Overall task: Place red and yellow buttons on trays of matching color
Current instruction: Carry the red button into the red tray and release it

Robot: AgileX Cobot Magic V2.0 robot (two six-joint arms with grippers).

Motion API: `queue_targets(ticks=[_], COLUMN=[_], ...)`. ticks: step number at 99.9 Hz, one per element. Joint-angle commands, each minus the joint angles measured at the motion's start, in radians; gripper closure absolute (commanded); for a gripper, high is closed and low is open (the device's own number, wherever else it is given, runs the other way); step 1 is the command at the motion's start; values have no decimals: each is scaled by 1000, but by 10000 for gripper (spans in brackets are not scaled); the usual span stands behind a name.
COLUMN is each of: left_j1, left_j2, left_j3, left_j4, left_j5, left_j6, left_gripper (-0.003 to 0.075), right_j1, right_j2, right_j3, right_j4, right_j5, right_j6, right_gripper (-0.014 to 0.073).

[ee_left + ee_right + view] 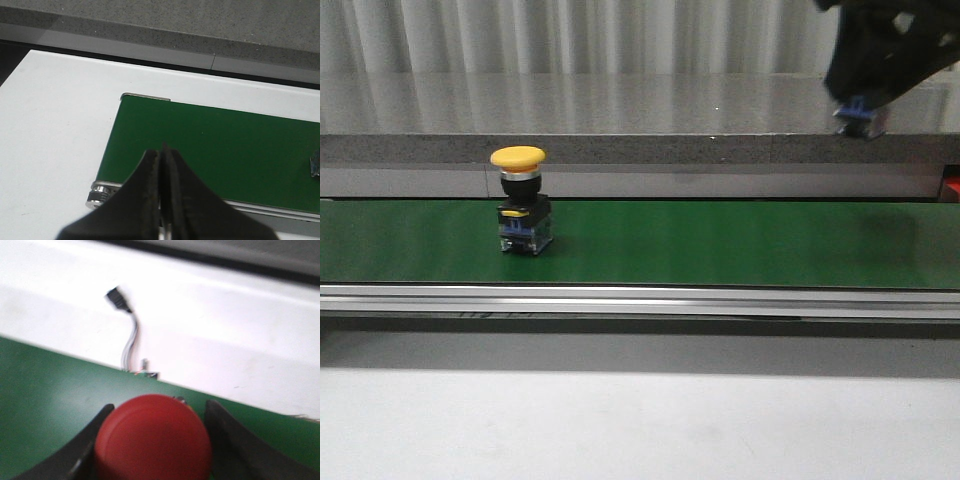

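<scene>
One yellow button [523, 212] stands upright on the green belt [720, 245], left of the middle, cap on top, with lots of bare belt to its right. High at the far right, the right gripper [860, 115] holds something with a blue base. The left wrist view shows the left gripper [163, 172] pressed closed on nothing, above the belt's left end. The right wrist view shows what the front cannot: a red button [152, 437] clamped between the fingers [227, 432], cap toward the camera, above the belt's far edge.

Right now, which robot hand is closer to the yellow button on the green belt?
Probably the left. The left gripper, shut and empty, hovers over the belt's left end, the yellow button at its view's edge. The right gripper is raised far right, holding the red button.
</scene>
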Motion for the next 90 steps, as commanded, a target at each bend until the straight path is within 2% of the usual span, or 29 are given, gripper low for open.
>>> queue_targets(ticks=[1, 26, 42, 70, 90], left_j1=[1, 1, 1, 1, 1], left_j2=[0, 0, 0, 0, 0], left_j3=[-28, -28, -28, -28, -28], left_j4=[-5, -5, -5, -5, -5], left_j5=[-75, -75, -75, -75, -75], left_j6=[-10, -10, -10, -10, -10], left_gripper=[741, 741, 741, 741, 741], right_j1=[-115, -428, -574, -657, -677], right_j2=[-44, -30, 1, 116, 268], right_j3=[-72, -88, -88, -93, -201], right_j4=[-8, -8, -8, -8, -8], right_j5=[-21, -87, -153, -271, -225], right_j6=[-11, 4, 64, 70, 70], right_gripper=[410, 410, 410, 410, 410])
